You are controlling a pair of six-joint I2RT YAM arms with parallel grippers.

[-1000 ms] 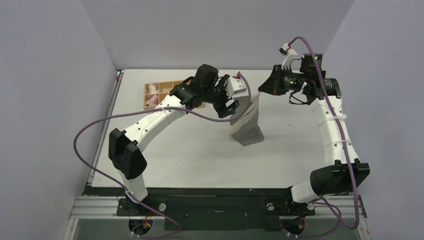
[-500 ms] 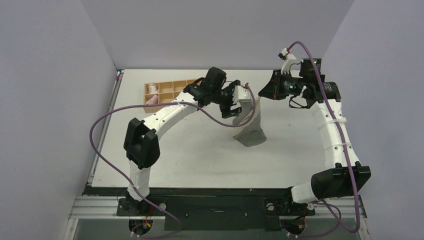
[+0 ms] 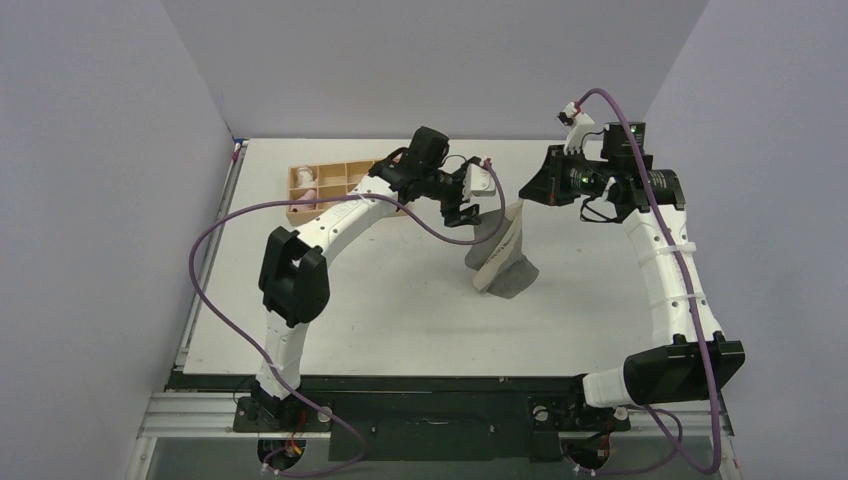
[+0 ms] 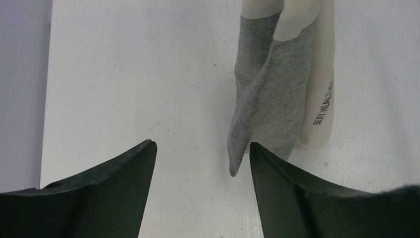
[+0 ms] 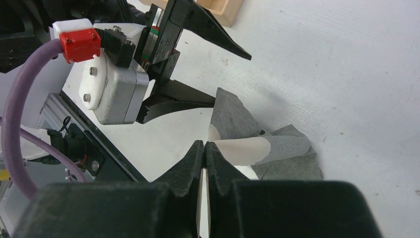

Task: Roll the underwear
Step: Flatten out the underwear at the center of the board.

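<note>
The underwear, dark grey with a pale beige strip, hangs from my right gripper, and its lower end rests on the table. In the right wrist view the right gripper is shut on the beige strip, and grey fabric folds beyond it. My left gripper is open and empty just left of the hanging garment. In the left wrist view the left gripper is open, and the underwear hangs ahead near the right finger. I cannot tell whether it touches the finger.
A wooden compartment tray stands at the back left behind the left arm, with a pink cloth roll and a white cloth roll in its left compartments. Grey walls close the table's sides and back.
</note>
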